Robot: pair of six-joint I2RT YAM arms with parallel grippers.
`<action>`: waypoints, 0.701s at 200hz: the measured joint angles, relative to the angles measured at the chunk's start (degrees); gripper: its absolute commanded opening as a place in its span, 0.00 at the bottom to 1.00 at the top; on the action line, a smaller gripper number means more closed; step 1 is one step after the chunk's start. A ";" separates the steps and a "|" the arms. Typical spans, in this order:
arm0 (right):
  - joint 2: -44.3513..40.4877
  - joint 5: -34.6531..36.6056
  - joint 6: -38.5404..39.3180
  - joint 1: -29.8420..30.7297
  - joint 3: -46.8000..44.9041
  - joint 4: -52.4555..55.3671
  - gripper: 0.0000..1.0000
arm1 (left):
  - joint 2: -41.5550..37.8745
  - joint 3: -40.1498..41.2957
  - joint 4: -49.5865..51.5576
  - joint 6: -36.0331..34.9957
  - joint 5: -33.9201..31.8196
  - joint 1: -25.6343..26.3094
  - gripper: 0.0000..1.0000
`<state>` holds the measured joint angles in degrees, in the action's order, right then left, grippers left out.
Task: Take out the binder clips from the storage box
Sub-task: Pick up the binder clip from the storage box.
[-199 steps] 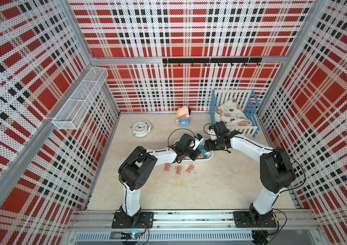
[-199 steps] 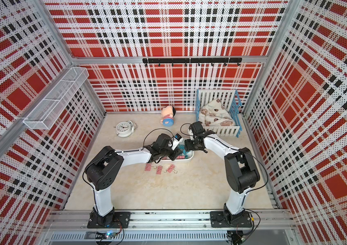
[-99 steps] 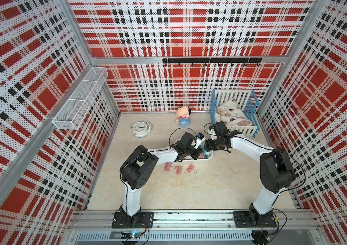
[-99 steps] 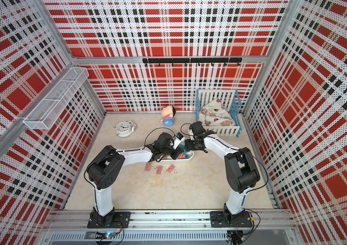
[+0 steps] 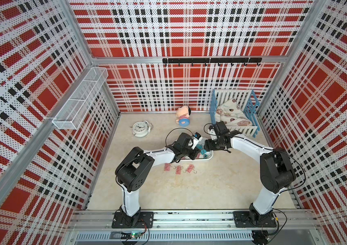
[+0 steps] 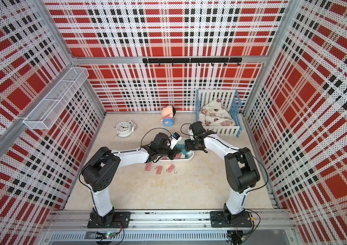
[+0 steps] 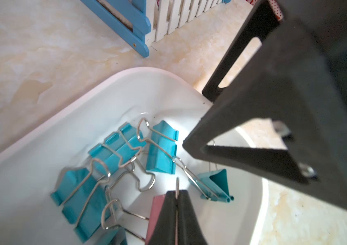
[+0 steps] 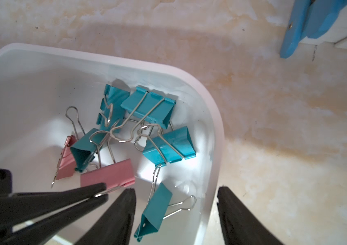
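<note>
Since a second ago the arms have barely shifted, but the left hand has drawn its fingers together. In both top views it reaches into the shallow white plastic storage box with rounded corners, which sits mid-table. The right hand meets it from the far end. Three pink clips already lie on the pale marbled table just beside the box's near wall. In the left wrist view the fingers are pressed shut on the thin silver wire handle of a pink binder clip low in the box. A loose heap of teal folding metal binder clips lies just beyond it, their wire loops crossing one another. The right wrist view shows the same pinch from the other side, on the wire at the edge of that pink clip. It also shows the right hand with fingers apart, one inside the box and one outside its end wall, gripping nothing. Another teal clip lies between them. These clips look light and stiff, with smooth painted bodies likely to slip, so the wire loop is the surer hold. A clip held that way would dangle and swing, and tangled loops may drag a neighbour along.
</note>
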<state>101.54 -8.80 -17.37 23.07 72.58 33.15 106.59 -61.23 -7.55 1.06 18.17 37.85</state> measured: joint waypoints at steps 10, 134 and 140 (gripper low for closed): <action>0.00 0.02 0.00 -0.02 0.00 -0.04 0.68 | -1.79 1.46 -0.52 0.42 -0.63 -0.37 0.00; 0.02 -0.46 0.02 -0.02 0.00 -0.09 0.68 | -25.03 19.23 -9.01 6.67 -2.29 -1.81 0.00; 0.02 -0.50 0.02 -0.02 0.00 -0.11 0.68 | -26.99 20.85 -9.18 7.13 -2.34 -1.81 0.00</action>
<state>101.56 -9.30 -17.34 23.05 72.58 33.04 79.59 -40.38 -16.73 8.19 15.84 36.03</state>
